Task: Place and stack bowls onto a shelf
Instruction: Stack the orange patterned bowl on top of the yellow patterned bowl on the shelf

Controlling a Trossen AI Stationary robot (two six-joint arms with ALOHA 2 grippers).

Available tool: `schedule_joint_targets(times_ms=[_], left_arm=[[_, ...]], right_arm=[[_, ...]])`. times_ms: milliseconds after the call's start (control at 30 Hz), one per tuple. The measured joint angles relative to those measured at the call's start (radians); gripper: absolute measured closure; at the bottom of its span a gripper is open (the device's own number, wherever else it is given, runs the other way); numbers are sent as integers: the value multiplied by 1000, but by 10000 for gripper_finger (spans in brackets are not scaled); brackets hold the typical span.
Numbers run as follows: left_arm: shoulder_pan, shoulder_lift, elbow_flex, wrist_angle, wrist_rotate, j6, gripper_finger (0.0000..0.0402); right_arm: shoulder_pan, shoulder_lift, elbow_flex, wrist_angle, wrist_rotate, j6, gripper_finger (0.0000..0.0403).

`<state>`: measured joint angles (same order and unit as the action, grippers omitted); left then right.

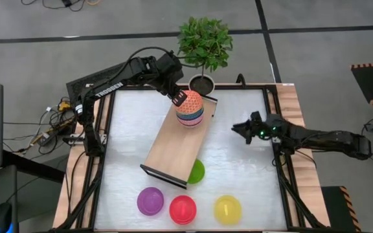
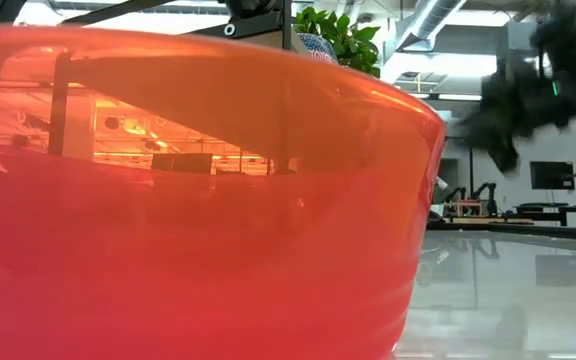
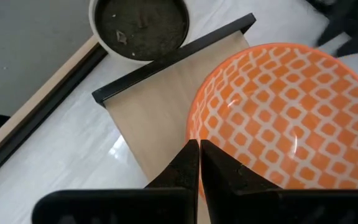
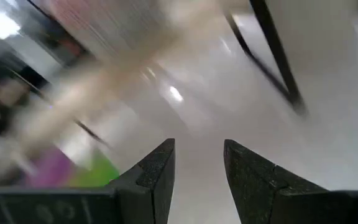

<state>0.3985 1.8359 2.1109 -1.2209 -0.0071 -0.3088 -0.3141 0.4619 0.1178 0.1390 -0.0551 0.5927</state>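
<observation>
The light-wood shelf (image 1: pixel 170 145) lies slantwise on the white table. A stack of bowls (image 1: pixel 190 117) stands on its far end. My left gripper (image 1: pixel 177 98) is shut on the red-white patterned bowl (image 1: pixel 192 102) that tops the stack; this bowl also shows in the left wrist view (image 3: pixel 278 118) above the shelf board (image 3: pixel 160 106). A green bowl (image 1: pixel 197 171) sits on the table, partly under the shelf's near right edge. Purple (image 1: pixel 150 200), red (image 1: pixel 182 209) and yellow (image 1: pixel 227 209) bowls stand in a row near the front edge. My right gripper (image 1: pixel 241 128) is open and empty, right of the shelf. My left gripper pinches the patterned bowl's rim (image 3: pixel 194 134) on the side toward the table's far left, one finger inside the bowl and one outside. The fingers slant down from the far left. The bowl sits mouth up over the stack; whether it rests on the stack I cannot tell.
A white plant pot (image 1: pixel 203 83) with a leafy plant (image 1: pixel 204 40) stands just beyond the shelf's far end, close to my left gripper. The red bowl (image 2: pixel 188 200) fills most of the low view. Bare tabletop (image 1: pixel 245 175) lies right of the shelf.
</observation>
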Motion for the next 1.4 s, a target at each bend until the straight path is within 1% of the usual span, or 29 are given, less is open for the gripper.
schedule_joint_targets(times_ms=[100, 200, 300, 467, 633, 800, 1000, 1400], left_arm=[[0, 0, 0, 1, 1, 0, 401], [0, 0, -6, 0, 1, -1, 401], [0, 0, -6, 0, 2, -1, 401], [0, 0, -6, 0, 2, -2, 401], [0, 0, -6, 2, 1, -2, 401], [0, 0, -6, 2, 2, -2, 401], [0, 0, -6, 2, 2, -2, 401], [0, 0, -6, 5, 3, 6, 401]], right_arm=[[3, 15, 109, 14, -2, -64, 250], [23, 64, 237, -7, 0, -172, 273], [51, 150, 360, -28, 3, -269, 308], [118, 351, 514, -43, 5, -403, 382], [176, 526, 626, -36, 5, -467, 383], [219, 640, 706, -19, 32, -537, 385], [244, 706, 756, 11, 34, -595, 385], [243, 797, 757, -8, 35, -601, 386]])
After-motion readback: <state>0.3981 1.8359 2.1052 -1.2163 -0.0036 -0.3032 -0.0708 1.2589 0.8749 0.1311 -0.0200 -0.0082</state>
